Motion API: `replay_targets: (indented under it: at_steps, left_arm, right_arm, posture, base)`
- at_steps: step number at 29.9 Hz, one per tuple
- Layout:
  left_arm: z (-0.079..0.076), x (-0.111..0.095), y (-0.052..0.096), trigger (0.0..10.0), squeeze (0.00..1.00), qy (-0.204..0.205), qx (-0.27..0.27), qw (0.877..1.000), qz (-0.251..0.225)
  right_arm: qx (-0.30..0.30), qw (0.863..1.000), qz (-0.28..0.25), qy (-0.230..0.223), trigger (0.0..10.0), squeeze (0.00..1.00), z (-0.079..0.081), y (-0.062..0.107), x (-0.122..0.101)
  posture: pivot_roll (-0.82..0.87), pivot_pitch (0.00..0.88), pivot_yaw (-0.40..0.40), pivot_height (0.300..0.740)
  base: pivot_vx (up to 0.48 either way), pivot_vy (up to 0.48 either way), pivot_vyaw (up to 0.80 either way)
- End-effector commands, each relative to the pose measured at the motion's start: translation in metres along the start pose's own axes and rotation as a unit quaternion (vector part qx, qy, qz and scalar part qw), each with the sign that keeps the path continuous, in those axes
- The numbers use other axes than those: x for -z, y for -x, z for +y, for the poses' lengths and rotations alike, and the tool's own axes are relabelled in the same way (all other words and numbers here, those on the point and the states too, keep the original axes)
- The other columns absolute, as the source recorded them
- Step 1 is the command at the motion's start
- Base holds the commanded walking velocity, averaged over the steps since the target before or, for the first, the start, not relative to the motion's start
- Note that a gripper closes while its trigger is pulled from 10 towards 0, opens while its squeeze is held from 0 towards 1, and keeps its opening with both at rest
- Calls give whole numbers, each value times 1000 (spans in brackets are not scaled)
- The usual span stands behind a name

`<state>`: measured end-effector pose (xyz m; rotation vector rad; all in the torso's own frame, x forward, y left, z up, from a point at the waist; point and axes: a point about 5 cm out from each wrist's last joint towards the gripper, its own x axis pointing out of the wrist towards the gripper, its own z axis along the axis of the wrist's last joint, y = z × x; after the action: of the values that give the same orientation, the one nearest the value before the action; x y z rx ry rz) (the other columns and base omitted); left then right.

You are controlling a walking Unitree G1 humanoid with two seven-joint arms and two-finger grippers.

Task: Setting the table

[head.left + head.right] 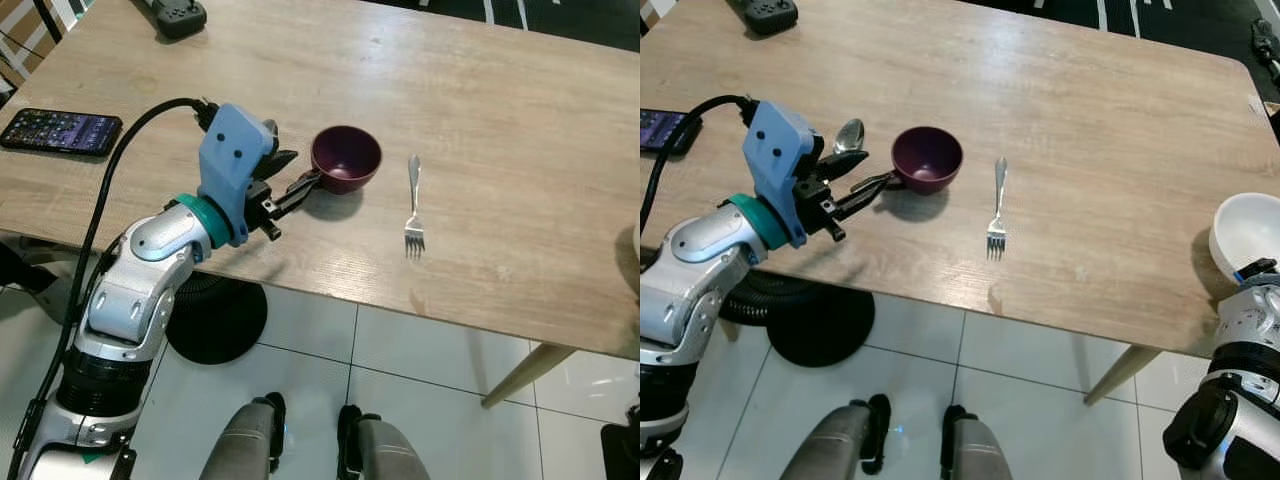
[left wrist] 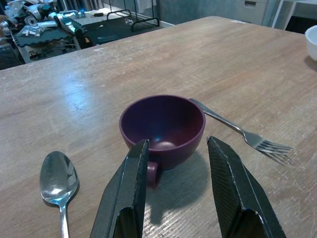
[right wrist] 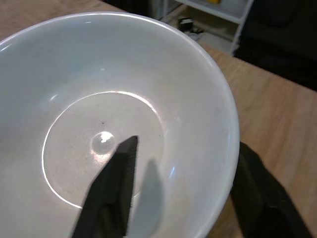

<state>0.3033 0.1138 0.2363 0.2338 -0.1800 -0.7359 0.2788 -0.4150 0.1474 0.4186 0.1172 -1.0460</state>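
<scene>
Head views. Wooden bench (image 1: 480, 90), light grain. Left pincer (image 1: 292, 178) sits over the near edge, fingers apart, tips close against the handle side of a purple cup (image 1: 346, 158). Fork (image 1: 414, 205) lies flat beyond the cup on the side away from the pincer, well apart from it, tines toward the bench's near edge. Spoon (image 1: 848, 135) lies just beside the pincer's farther finger. Smartphone (image 1: 60, 130), screen lit, lies well behind the pincer toward the bench's left end; a black power strip (image 1: 175, 14) at the far left corner. A black cable (image 1: 120, 165) runs from the blue wrist housing down the arm. White bowl (image 1: 1246, 235) at the bench's right edge, at the right arm's wrist. Round black base (image 1: 215, 320) on the tiled floor (image 1: 420, 400) under the bench.

Left wrist view. Both fingers (image 2: 129, 198) apart, cup between and just ahead of them, its handle beside one finger; spoon outside that finger, fork past the cup.

Right wrist view. Right pincer (image 3: 188, 193) straddles the bowl's rim, one finger inside, one outside; whether it presses the rim I cannot tell.
</scene>
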Motion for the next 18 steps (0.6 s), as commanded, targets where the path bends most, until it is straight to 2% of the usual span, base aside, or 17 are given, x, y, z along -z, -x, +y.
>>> replay_targets:
  at_steps: [1,17,18]
  left_arm:
    - [-4,0,2,10000,0,2,5,1000,0]
    - [-5,1,0,10000,0,4,5,1000,-1]
    - [-5,1,0,10000,0,3,5,1000,-1]
  right_arm:
    - [1,1000,14,-5,0,0,-6,-1,3]
    - [-53,998,10,-23,0,0,4,-1,-2]
    - [-79,996,7,-29,0,0,12,2,-5]
  posture:
    - [161,147,11,740]
    - [153,147,10,740]
    - [153,147,10,740]
  base:
    - [0,0,0]
    - [0,0,0]
    - [0,0,0]
